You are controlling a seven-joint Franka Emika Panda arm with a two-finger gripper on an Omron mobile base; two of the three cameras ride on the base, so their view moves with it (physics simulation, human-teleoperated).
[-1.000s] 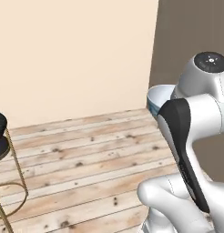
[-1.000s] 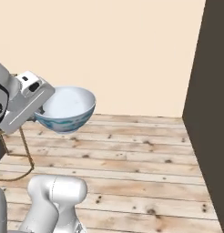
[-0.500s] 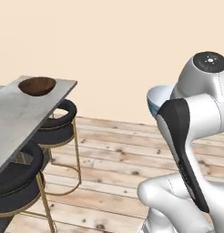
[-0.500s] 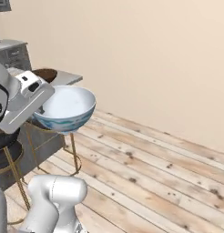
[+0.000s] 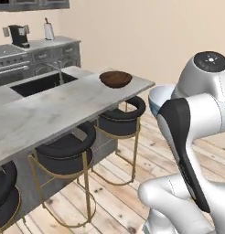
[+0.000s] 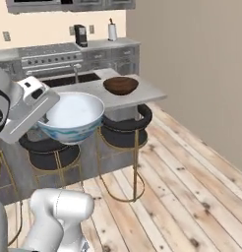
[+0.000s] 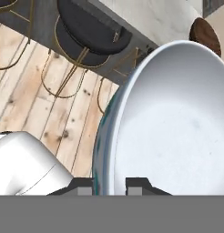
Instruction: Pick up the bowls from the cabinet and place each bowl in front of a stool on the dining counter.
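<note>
My gripper (image 6: 45, 119) is shut on the rim of the white bowl with the blue-green pattern (image 6: 74, 117), held level in the air on the near side of the stools. In the hand view the white bowl (image 7: 177, 123) spreads wide, its rim between my gripper's (image 7: 109, 185) tips. In the left base view the white bowl (image 5: 158, 98) peeks out from behind the arm. The dark brown wooden bowl (image 5: 115, 78) (image 6: 121, 84) (image 7: 206, 34) sits near the end of the marble dining counter (image 5: 64, 103) (image 6: 145, 92) (image 7: 155, 18). The cabinet is out of view.
Black round stools with gold legs (image 5: 121, 116) (image 5: 66, 148) (image 6: 125, 129) (image 7: 89, 34) stand along the counter's near side. A sink (image 5: 41, 83) is set in the counter. Behind it are a stove, a coffee machine (image 5: 19, 35) and a paper towel roll (image 5: 49, 31). Wooden floor lies to the right.
The base has turned, so the views swung from bare wall and floor to the dining counter and stools. The white bowl stays in my gripper, unchanged relative to the arm.
</note>
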